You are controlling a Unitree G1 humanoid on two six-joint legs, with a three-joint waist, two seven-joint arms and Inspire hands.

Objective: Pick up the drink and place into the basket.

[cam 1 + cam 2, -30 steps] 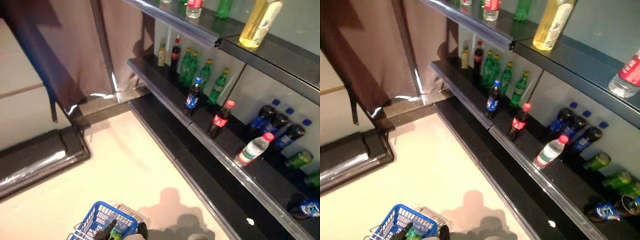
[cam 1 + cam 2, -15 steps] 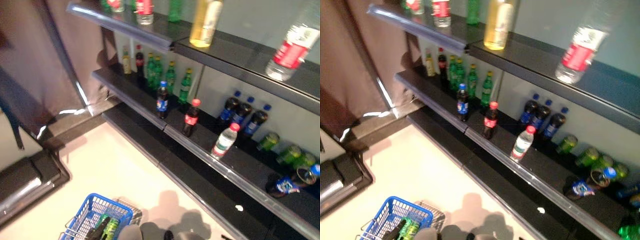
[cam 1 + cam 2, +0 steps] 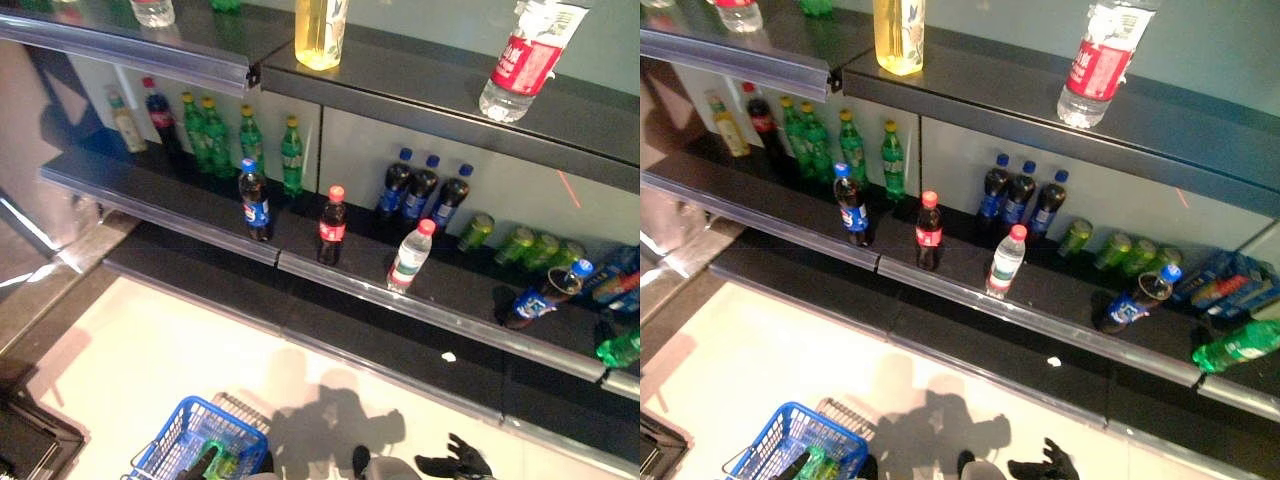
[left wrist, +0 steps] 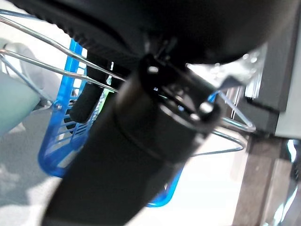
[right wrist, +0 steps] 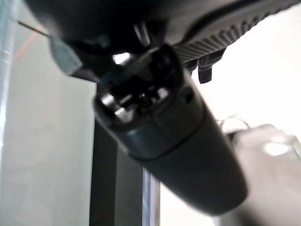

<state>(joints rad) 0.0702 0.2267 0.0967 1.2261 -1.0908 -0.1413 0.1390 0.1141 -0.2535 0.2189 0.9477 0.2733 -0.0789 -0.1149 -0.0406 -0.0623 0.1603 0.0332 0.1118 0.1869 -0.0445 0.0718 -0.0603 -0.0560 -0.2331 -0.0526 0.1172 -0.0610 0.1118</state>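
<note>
Dark tiered metal shelves point(image 3: 420, 300) carry rows of bottled drinks, among them a red-capped cola bottle point(image 3: 331, 226) upright at the middle shelf's front edge. A blue wire basket point(image 3: 190, 450) hangs low above the pale floor point(image 3: 130, 360), its handle gripped by the left robot hand point(image 3: 205, 462), with a green drink bottle point(image 3: 222, 460) inside. The right robot hand point(image 3: 455, 463) hangs empty, fingers spread loosely.

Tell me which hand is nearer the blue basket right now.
Left. The left hand is at the blue basket, over its handle; the right hand hangs well off to the basket's right, empty, fingers spread.
</note>
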